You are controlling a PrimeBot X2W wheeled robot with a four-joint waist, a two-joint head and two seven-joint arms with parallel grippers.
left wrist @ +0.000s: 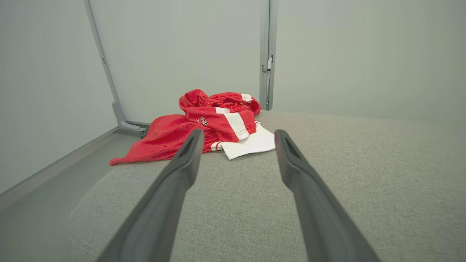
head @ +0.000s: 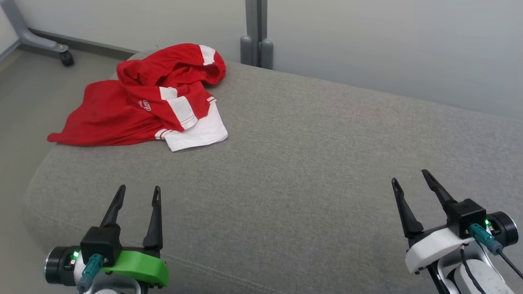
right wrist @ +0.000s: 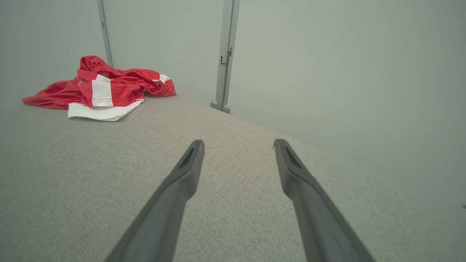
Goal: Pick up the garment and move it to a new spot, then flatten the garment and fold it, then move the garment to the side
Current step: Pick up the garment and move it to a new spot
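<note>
At the lower left of the head view, the left hand [head: 139,188] has its two long, tapered dark fingers spread wide and holds nothing; its wrist carries a glossy green shell. At the lower right, the right hand [head: 409,176] is equally wide and empty, on a smooth white shell with a teal plug and a black cable. Both hover over the near part of the counter [head: 310,155], a broad padded slab covered in grey, coarse-woven fabric, with a rounded corner at the left and a faint seam along its near edge. Well beyond the left hand, in the upper left of the frame, the garment [head: 139,102] lies crumpled near the counter's far left corner: shiny red mesh-like cloth with white bands, thin white stripes and a flat white panel poking out toward the centre, one red edge trailing to the counter's left rim. Behind it stands a plain pale wall with a grey metal post [head: 256,32], and at the far upper left a grey frame leg on a black caster [head: 66,58] rests on the floor.
</note>
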